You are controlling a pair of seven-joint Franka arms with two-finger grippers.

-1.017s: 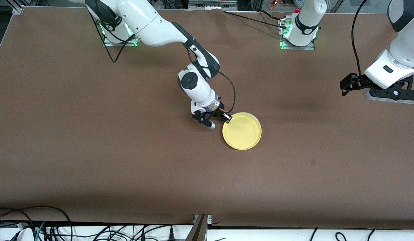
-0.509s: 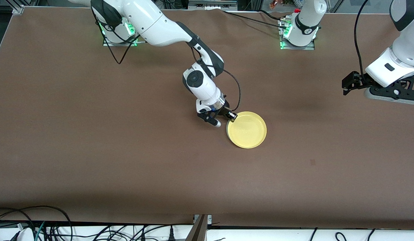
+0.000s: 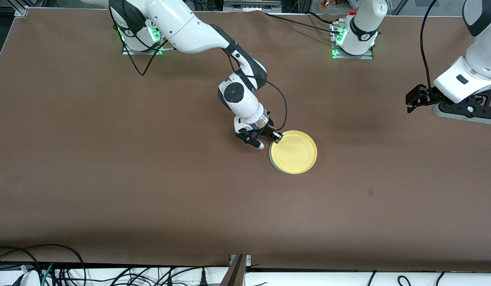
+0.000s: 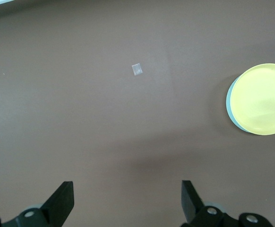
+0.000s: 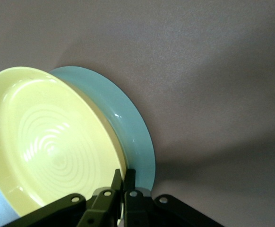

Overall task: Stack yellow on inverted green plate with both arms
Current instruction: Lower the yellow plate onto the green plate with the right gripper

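The yellow plate (image 3: 294, 157) sits right way up over the green plate (image 3: 271, 162), which shows only as a pale sliver at the yellow plate's edge toward the right arm's end. My right gripper (image 3: 275, 137) is shut on the yellow plate's rim. In the right wrist view its fingertips (image 5: 123, 177) pinch the yellow rim (image 5: 47, 142), with the green plate (image 5: 135, 127) showing just under it. My left gripper (image 3: 413, 99) is open and empty, waiting in the air at the left arm's end. The left wrist view shows its gripper (image 4: 128, 201) and both plates (image 4: 262, 99).
The brown table (image 3: 150, 178) carries a small pale square mark (image 3: 371, 192), also seen in the left wrist view (image 4: 137, 69). Both arm bases stand along the table's edge farthest from the front camera. Cables lie past the table's near edge.
My right gripper has carried the yellow plate a little toward the left arm's end. A sliver of the green plate now shows beneath it. The left arm barely moved.
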